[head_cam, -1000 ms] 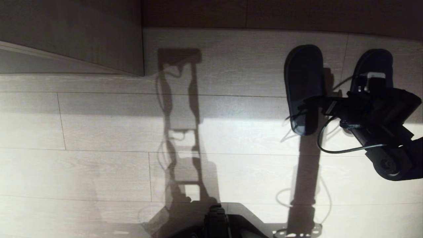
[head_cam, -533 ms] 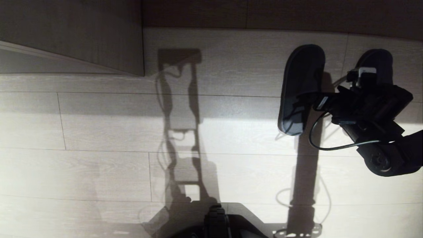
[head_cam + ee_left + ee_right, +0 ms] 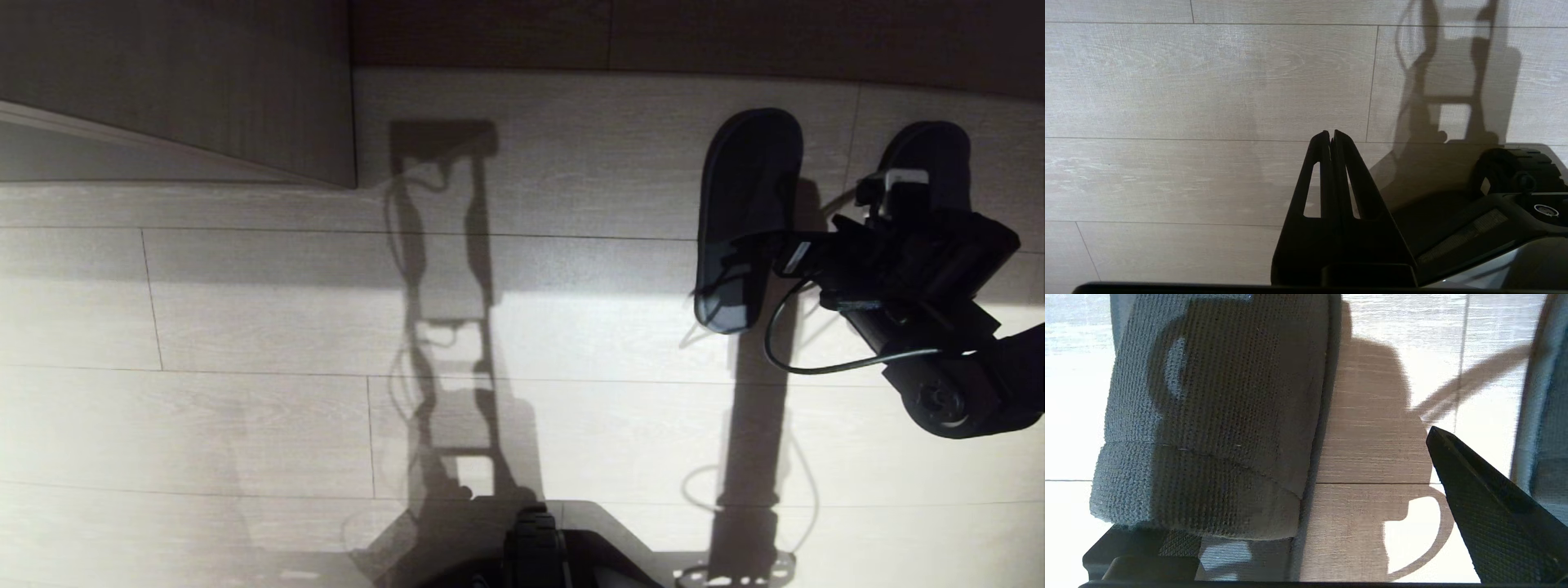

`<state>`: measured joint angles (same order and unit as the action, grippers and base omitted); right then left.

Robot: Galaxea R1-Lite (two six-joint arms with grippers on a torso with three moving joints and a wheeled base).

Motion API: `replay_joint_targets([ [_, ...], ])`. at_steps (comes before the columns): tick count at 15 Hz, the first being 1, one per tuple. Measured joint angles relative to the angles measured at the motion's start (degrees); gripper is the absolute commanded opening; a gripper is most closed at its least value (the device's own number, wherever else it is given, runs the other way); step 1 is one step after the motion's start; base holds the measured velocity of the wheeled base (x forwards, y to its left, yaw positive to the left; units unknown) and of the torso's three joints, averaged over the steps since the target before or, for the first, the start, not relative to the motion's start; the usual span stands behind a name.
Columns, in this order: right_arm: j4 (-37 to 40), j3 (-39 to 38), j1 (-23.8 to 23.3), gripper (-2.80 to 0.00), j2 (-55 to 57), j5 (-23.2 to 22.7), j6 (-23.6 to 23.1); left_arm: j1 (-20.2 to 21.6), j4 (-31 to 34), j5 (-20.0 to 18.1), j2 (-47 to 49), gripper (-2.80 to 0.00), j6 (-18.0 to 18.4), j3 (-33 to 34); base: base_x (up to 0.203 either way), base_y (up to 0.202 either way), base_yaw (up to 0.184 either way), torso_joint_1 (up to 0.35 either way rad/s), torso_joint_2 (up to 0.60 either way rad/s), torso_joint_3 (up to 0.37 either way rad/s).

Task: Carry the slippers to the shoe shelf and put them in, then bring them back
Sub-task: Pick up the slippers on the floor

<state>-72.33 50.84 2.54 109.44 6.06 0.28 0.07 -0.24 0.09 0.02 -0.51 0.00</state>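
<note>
My right gripper (image 3: 816,245) hangs low over the floor (image 3: 245,408) at the far right, its fingers (image 3: 1490,510) spread wide. One finger lies inside the left slipper's (image 3: 747,212) opening; the right slipper (image 3: 931,155) lies just beside it. My left gripper (image 3: 1331,136) is parked, fingers (image 3: 1349,175) pressed together.

Dark grey-blue knitted slippers (image 3: 1208,416); pale grey wood-grain floor planks (image 3: 245,408); black tool (image 3: 1490,506) with cross-hatched texture.
</note>
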Motion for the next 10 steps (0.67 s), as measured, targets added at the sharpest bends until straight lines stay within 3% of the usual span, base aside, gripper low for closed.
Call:
replay_joint_targets([
  [1, 0.13, -0.10, 0.00, -1.22, -0.12, 0.06, 0.05, 0.00, 0.01, -0.03, 0.00, -2.80, 0.00, 0.00, 0.000, 0.000, 0.000, 0.000, 0.00, 0.000],
  [2, 0.26, -0.21, 0.00, -2.80, -0.23, 0.05, 0.07, 0.00, 0.02, -0.02, 0.00, -2.80, 0.00, 0.00, 0.000, 0.000, 0.000, 0.000, 0.00, 0.000],
  [10, 0.26, -0.49, -0.01, -2.80, -0.43, 0.05, -0.01, 0.00, 0.00, -0.05, 0.00, -2.80, 0.00, 0.00, 0.000, 0.000, 0.000, 0.000, 0.00, 0.000],
])
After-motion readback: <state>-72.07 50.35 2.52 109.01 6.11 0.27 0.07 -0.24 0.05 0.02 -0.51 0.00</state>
